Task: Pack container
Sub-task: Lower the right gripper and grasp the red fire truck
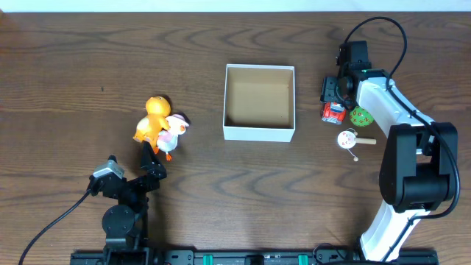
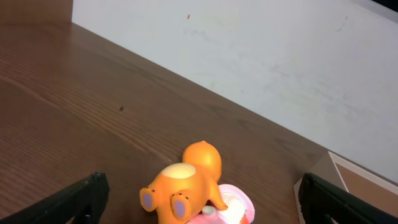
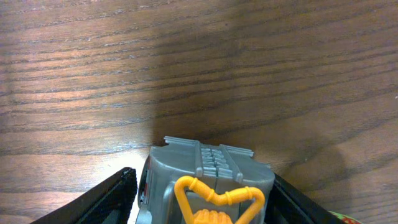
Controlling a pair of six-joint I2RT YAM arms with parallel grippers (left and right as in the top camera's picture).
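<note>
The container, a square white-walled box with a tan inside, stands at the table's middle; its corner shows in the left wrist view. My right gripper is part open around a grey and red toy truck with an orange hook, which rests on the table right of the container. My left gripper is open, its fingers short of and above an orange toy animal that lies against a pink and white toy, left of the container.
A green ball and a white round toy on a stick lie just right of the truck. The right arm's base stands at the front edge, on the right. A pale wall runs behind the table's far edge.
</note>
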